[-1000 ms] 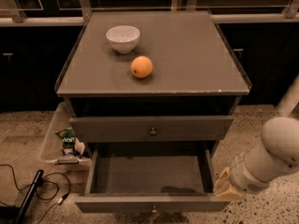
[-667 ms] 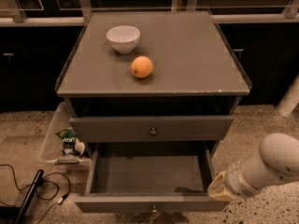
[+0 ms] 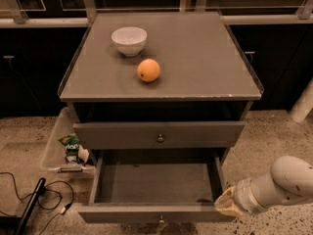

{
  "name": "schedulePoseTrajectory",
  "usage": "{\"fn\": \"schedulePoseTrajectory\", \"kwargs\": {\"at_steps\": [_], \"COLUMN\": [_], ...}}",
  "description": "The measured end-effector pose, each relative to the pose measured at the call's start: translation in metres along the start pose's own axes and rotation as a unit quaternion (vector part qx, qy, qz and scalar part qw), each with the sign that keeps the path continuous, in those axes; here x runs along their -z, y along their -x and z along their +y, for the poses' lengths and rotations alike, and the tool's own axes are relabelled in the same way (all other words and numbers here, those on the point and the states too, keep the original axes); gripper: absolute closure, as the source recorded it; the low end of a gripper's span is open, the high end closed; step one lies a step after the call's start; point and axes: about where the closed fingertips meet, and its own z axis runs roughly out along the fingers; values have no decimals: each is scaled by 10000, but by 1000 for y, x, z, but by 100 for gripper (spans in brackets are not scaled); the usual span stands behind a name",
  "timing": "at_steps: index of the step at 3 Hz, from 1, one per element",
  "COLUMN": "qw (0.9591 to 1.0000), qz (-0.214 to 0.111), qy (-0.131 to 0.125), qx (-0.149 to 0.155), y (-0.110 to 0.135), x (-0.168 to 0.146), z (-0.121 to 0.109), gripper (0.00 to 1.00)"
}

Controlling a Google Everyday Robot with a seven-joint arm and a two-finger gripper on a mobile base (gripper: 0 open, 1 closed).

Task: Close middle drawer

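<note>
The middle drawer (image 3: 155,182) is the lower grey drawer of the cabinet. It is pulled far out and its inside is bare. Its flat front (image 3: 122,213) lies near the bottom edge of the camera view, with the small brass knob (image 3: 160,220) just showing. The upper grey drawer (image 3: 157,133) stands only a little way out. My white arm (image 3: 281,182) reaches in from the lower right. My gripper (image 3: 226,203) is at the drawer's right front corner, close against its side.
A white bowl (image 3: 129,40) and an orange (image 3: 148,70) sit on the cabinet top (image 3: 195,58). A clear plastic bin (image 3: 55,146) with snack packets stands on the floor at the left. Black cables (image 3: 29,199) lie beside it. A white post (image 3: 303,104) stands at the right.
My arm has moved down and to the left, bringing the gripper to the open drawer's right front corner. The drawer has not visibly moved.
</note>
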Motion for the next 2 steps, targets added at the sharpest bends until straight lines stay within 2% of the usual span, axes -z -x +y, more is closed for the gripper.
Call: {"fn": "schedulePoseTrajectory", "kwargs": {"at_steps": [1, 2], "qw": [9999, 9995], "qz": [67, 60], "qy": [129, 277], "qx": [-86, -165], "y": [-10, -24], "x": [-28, -69], "z": [4, 4], "gripper": [100, 100]}}
